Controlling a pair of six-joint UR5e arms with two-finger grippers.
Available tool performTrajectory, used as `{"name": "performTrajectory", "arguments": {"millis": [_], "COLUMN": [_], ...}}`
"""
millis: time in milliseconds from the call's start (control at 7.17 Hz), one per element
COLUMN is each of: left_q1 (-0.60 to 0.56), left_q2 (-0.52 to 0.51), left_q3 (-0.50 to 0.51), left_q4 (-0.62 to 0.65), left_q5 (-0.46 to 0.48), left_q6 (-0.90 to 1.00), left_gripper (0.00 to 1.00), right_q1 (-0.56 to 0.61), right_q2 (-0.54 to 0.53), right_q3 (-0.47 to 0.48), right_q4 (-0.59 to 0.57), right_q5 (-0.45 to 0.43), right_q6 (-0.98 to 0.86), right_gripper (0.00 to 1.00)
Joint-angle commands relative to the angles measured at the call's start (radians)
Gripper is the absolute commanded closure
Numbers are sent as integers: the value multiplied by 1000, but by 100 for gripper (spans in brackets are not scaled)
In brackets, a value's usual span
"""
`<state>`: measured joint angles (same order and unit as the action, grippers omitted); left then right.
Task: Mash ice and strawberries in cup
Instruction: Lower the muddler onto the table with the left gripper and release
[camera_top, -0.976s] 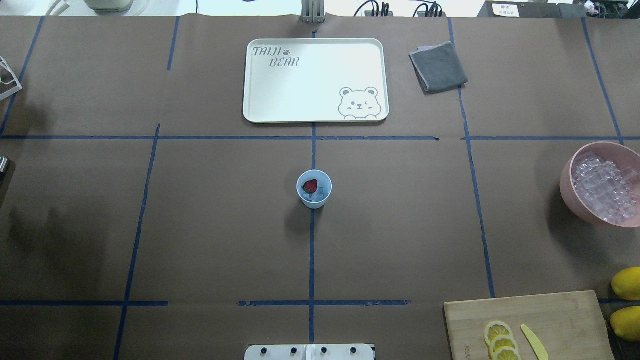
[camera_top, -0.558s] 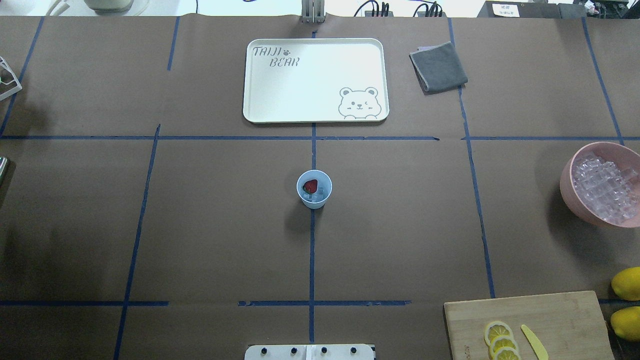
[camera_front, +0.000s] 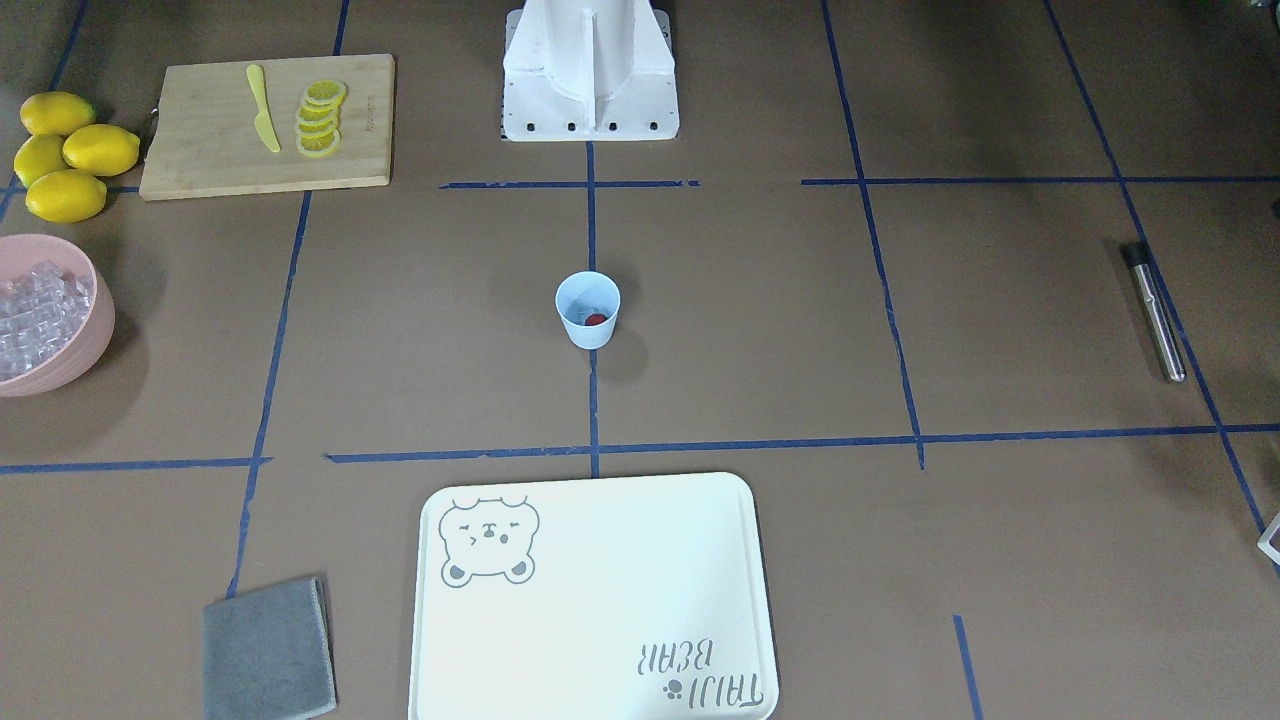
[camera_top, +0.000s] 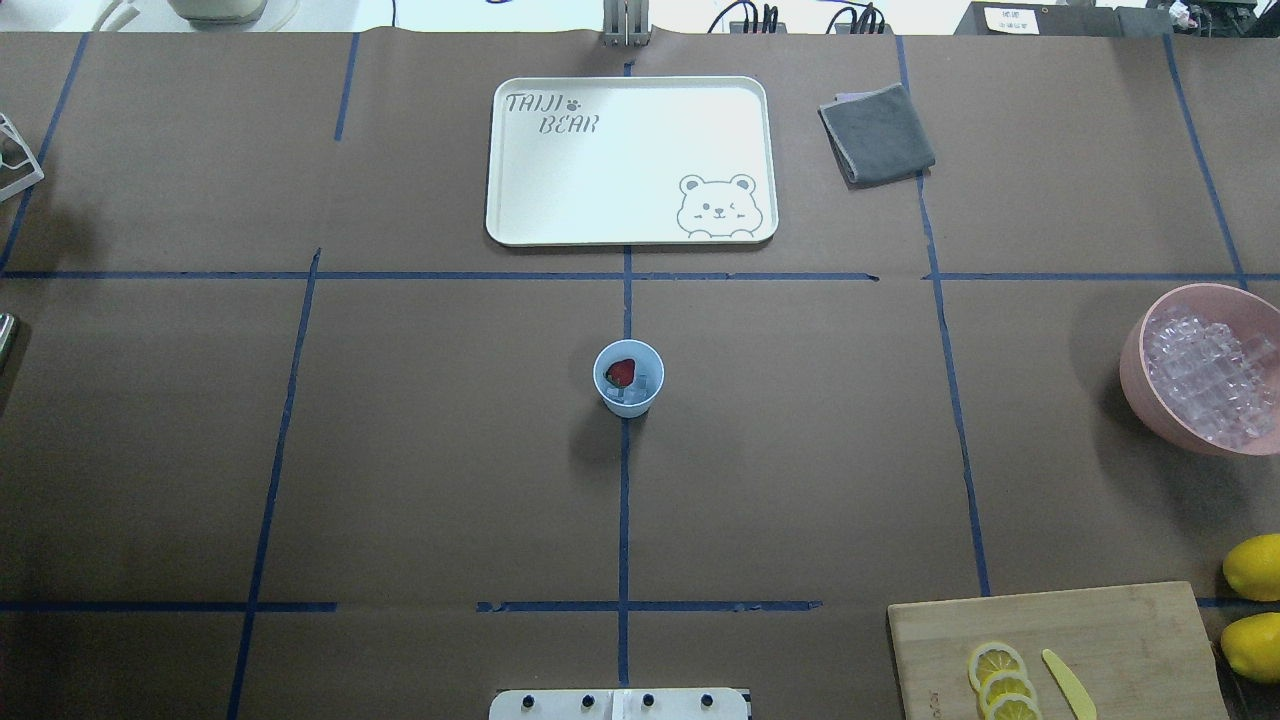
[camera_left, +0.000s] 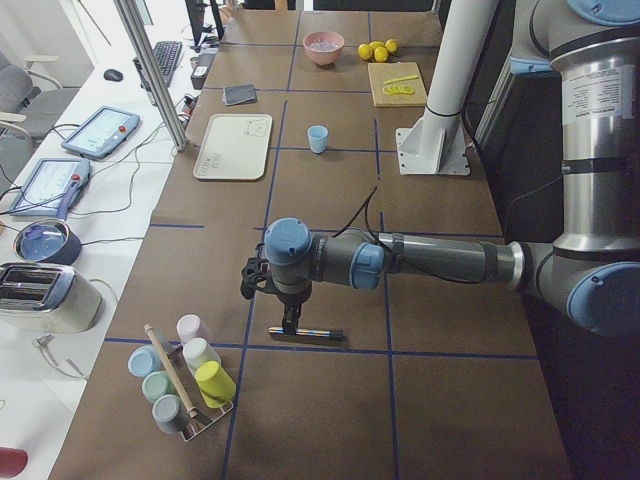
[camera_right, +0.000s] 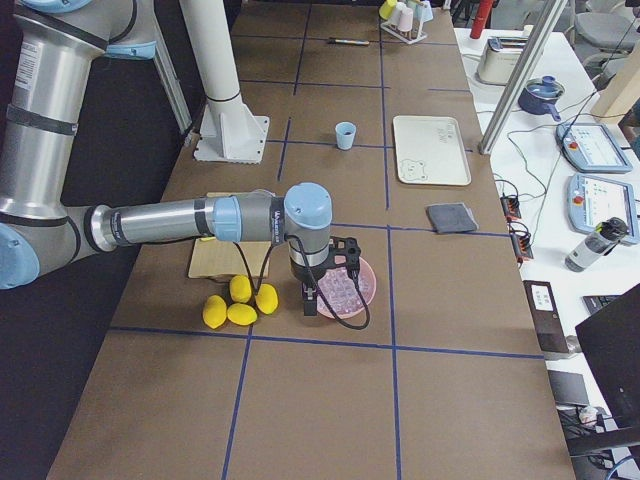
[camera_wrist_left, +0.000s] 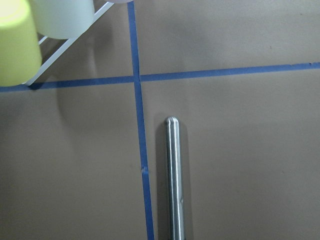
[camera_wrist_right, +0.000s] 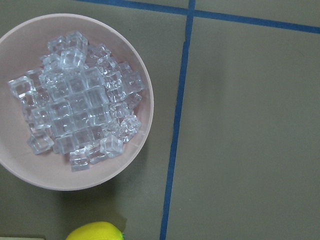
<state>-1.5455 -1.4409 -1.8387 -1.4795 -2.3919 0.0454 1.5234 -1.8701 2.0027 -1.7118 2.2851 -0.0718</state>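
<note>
The light-blue cup (camera_top: 628, 378) stands upright at the table's centre, with a red strawberry (camera_top: 621, 373) and a few clear ice cubes (camera_top: 640, 389) inside. It also shows in the front view (camera_front: 587, 310). Neither gripper is near it. My left gripper (camera_left: 291, 324) hangs over a metal rod (camera_wrist_left: 175, 180) far out on the left. My right gripper (camera_right: 310, 298) hangs by the pink bowl (camera_wrist_right: 60, 177) of ice (camera_wrist_right: 80, 115) far out on the right. I cannot tell whether either gripper is open or shut.
A white bear tray (camera_top: 630, 160) and a grey cloth (camera_top: 877, 133) lie at the far side. A cutting board (camera_top: 1060, 650) with lemon slices and a yellow knife sits near right, by whole lemons (camera_top: 1253, 566). A cup rack (camera_left: 185, 375) stands far left.
The arm shadows at the left and right edges of the table have faded and drawn outward. The cup and its contents have not moved.
</note>
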Motion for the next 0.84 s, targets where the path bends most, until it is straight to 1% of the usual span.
{"name": "performTrajectory", "arguments": {"millis": [0, 279, 558, 697], "left_q1": [-21, -21, -19, -19], "left_q2": [26, 65, 68, 68], "left_q3": [-56, -76, -111, -114], "left_q4": [74, 79, 172, 189], "left_q5": [121, 114, 111, 99], "left_q6": [54, 57, 57, 56], "left_gripper": [0, 0, 0, 0], "right_q1": [0, 0, 0, 0], "right_q2": [2, 2, 0, 0], "right_q3": [-18, -30, -38, -51], "right_q4": [-2, 0, 3, 4], "right_q5": [0, 11, 11, 11], "right_q6": [3, 9, 15, 20], "right_gripper": [0, 0, 0, 0]}}
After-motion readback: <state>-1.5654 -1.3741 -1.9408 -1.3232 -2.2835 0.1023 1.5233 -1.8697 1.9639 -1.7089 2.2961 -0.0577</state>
